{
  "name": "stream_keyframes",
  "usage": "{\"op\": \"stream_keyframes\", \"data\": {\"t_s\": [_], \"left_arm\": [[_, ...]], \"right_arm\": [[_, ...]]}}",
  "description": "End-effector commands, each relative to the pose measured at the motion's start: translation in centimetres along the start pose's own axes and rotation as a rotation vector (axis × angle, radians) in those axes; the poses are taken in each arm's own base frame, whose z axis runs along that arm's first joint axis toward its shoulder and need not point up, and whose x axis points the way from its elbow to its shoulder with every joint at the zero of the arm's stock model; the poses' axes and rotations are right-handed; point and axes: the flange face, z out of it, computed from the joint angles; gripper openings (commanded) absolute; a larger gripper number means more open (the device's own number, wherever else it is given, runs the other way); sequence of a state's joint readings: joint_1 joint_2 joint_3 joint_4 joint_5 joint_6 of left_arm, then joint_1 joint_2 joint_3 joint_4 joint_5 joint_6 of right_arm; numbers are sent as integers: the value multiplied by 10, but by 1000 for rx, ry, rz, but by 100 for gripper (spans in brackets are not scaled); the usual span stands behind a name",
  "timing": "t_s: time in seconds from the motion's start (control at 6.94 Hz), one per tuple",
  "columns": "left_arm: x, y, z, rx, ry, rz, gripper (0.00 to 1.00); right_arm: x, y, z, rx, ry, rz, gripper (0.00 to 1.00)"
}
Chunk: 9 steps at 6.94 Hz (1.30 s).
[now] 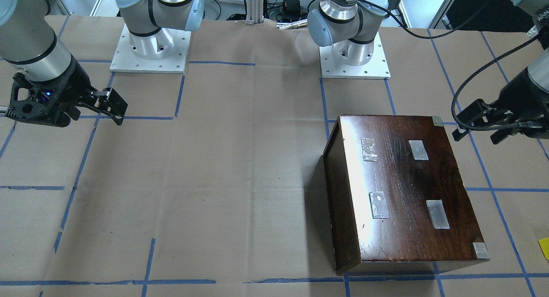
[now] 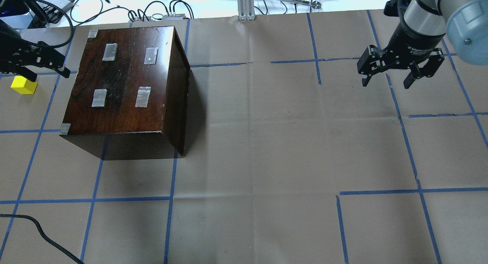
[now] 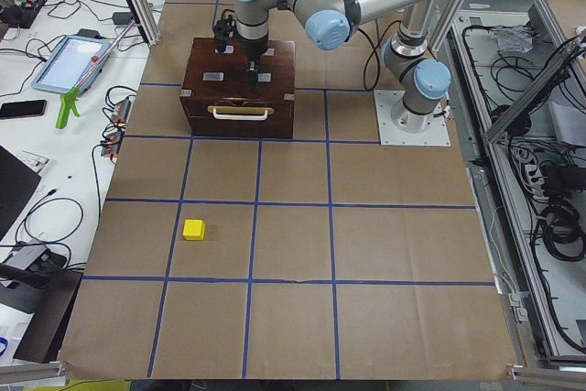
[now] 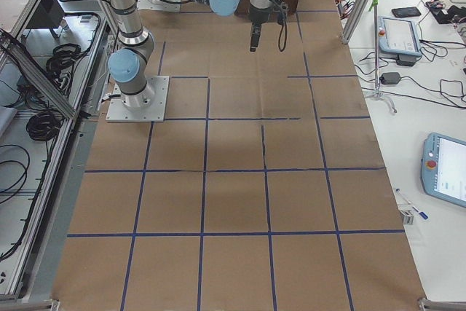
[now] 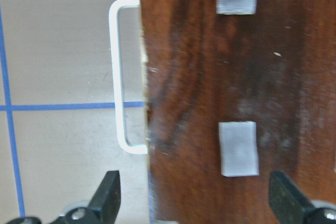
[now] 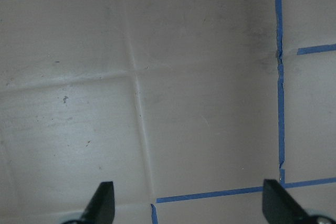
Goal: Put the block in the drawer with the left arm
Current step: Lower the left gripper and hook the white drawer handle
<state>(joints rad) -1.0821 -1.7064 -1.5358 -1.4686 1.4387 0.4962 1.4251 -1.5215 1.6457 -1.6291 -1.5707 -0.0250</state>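
Yellow block (image 2: 23, 85) loose on the tabletop (image 2: 267, 142); drawer (image 3: 240, 122) shut; both tools holding nothing.
Block sits on the brown paper off the handle side of the dark wooden box (image 2: 126, 84), apart from it. Drawer is pushed in flush, and its pale bar handle (image 5: 122, 74) faces the block's side. Left tool (image 1: 475, 135) hangs above the box's top edge over the handle, fingers spread wide. Right tool (image 2: 386, 81) hovers over the blue-taped paper, well apart from the box, fingers likewise apart.
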Motion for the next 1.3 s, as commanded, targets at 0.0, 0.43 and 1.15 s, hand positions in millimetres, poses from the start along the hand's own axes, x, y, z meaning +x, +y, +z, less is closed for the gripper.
{"op": "stream_keyframes", "data": {"t_s": [0.0,0.43,1.15], "left_arm": [[-52,-23,6,34,56,-29,99],[-85,-20,30,30,149,-110,99],[-91,-20,83,-42,200,-128,99]], "right_arm": [[0,-1,0,0,0,-1,100],[0,0,0,0,0,-1,100],[0,0,0,0,0,-1,100]]}}
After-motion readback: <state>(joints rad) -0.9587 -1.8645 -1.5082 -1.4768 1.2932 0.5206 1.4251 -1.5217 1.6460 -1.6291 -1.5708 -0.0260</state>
